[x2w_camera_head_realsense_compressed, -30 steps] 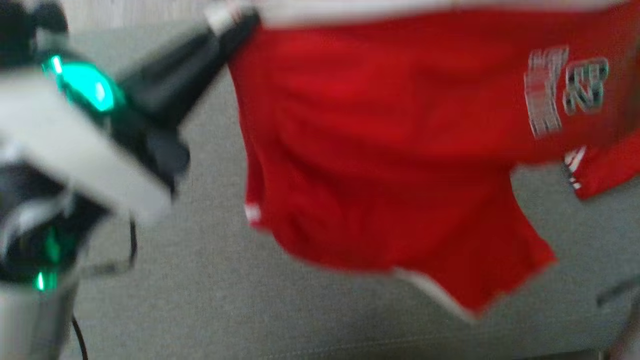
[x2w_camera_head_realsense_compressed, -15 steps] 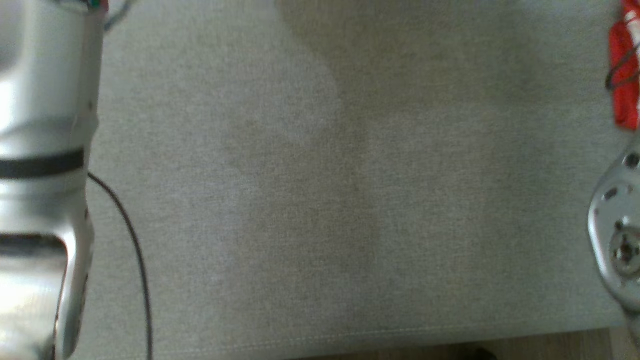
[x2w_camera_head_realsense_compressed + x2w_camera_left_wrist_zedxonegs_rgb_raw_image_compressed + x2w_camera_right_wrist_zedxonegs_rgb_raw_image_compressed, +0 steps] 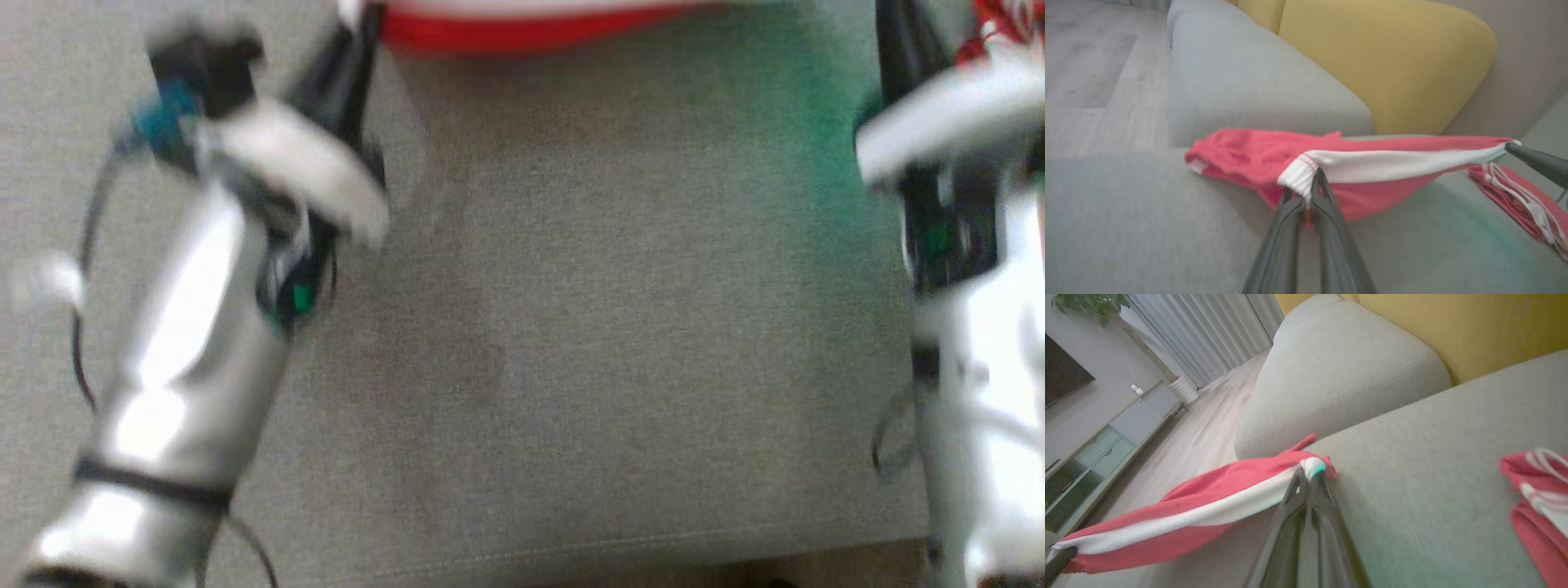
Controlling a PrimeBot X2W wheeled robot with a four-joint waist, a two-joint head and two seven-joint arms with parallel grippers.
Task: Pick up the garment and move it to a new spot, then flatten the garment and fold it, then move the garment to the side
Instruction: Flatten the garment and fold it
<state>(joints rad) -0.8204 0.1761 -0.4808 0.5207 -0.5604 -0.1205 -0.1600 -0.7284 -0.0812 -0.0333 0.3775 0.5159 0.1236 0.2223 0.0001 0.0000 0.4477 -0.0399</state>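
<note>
Where the pictures fall short: the head view is smeared by motion, so both forearms and the cloth at its top edge lack sharp outlines.
Cut off: the head view shows the garment [image 3: 522, 33] as a red strip under a white edge, sliced by the top of the frame.
Hidden: the lower red cloth sags behind the left gripper's fingers [image 3: 1290, 228] in the left wrist view, and whether it touches the seat cannot be told.
Writing: white marks show on a second red cloth [image 3: 1000, 24] at the head view's upper right, too blurred to read.
Left gripper [image 3: 1308, 192]: jaws pressed together on the gathered waist end of the white side stripe, which bunches at the fingertips.
Right gripper [image 3: 1308, 475]: jaws closed tight, pinching the other end of the same white stripe.
Garment position: it hangs pulled taut between the two grippers above the grey sofa seat [image 3: 612, 327], with the stripe running straight from one pinch to the other and the red cloth drooping beneath.
Surroundings: a grey armrest [image 3: 1249, 81] and a yellow back cushion [image 3: 1384, 61] stand beyond the garment.
Second red cloth [image 3: 1515, 192]: it lies folded on the seat just past the right gripper, apart from the held garment.
</note>
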